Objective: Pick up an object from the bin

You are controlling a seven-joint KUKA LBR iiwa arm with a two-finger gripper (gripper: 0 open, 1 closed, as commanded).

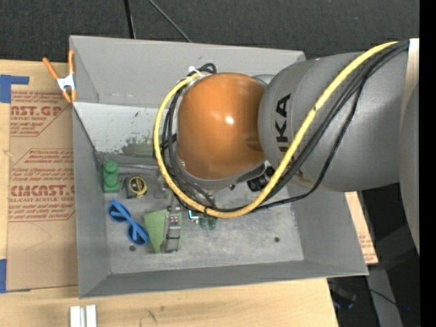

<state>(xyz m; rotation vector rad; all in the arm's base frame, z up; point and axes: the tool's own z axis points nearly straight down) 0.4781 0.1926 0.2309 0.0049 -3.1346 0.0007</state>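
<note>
My gripper (174, 231) pokes out from under the arm's orange cover, low in the bin's front left part. It stands right against a pale green wedge-shaped piece (156, 229), at that piece's right side. Whether it touches the piece I cannot tell. A blue loop-shaped plastic thing (128, 221) lies just left of the green piece. Further back left are a small dark green bottle-like thing (110, 176) and a yellow and black round thing (137, 186).
The arm and its orange cover hide the middle and back of the bin. A small green bit (208, 221) lies on the floor just right of the gripper. The left wall slopes close by the loose things.
</note>
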